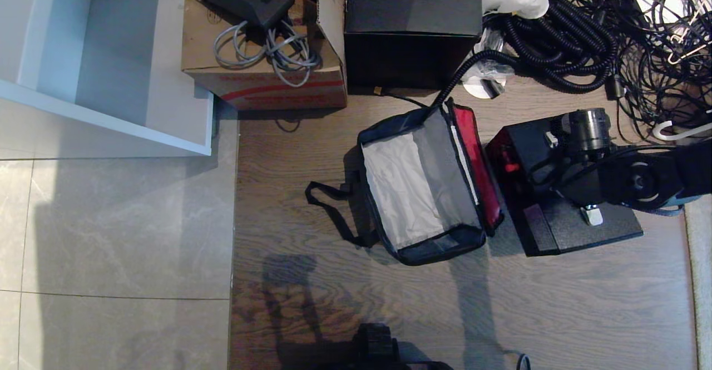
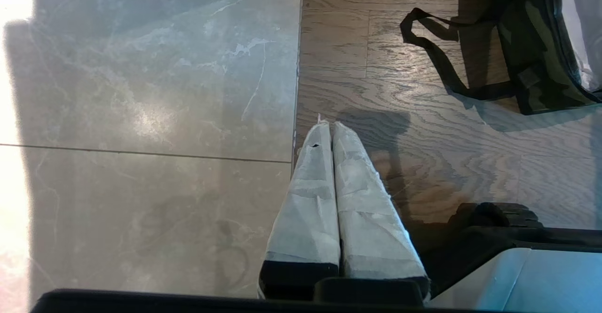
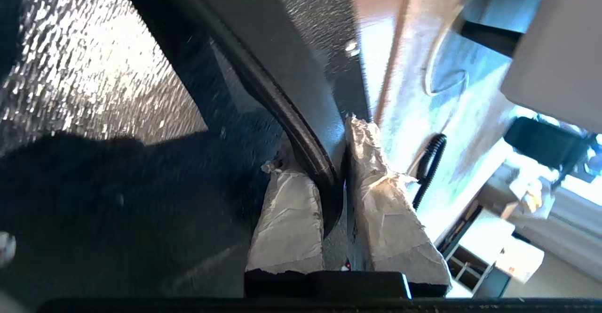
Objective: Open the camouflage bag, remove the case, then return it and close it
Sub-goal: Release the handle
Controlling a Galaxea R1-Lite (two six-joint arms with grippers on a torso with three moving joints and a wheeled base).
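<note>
The camouflage bag [image 1: 364, 153] lies open on the wooden floor, its grey interior empty and its red-lined lid [image 1: 478, 164] folded back to the right. The left wrist view shows its camouflage side [image 2: 531, 54] and black strap [image 2: 437, 54]. Just right of the lid is the black speckled case [image 1: 584, 228], red side toward the bag. My right gripper [image 3: 324, 153] is shut on the case's black handle [image 3: 282, 110], with the right arm [image 1: 639, 181] above the case. My left gripper [image 2: 329, 127] hangs shut and empty over the seam between tile and wood.
Behind the bag stand a brown cardboard box [image 1: 267, 75] with cables on it and a black cube box [image 1: 411, 25]. A tangle of black cables [image 1: 612, 36] fills the far right. A white cabinet [image 1: 111, 53] is at the far left, with tile floor [image 1: 111, 236] before it.
</note>
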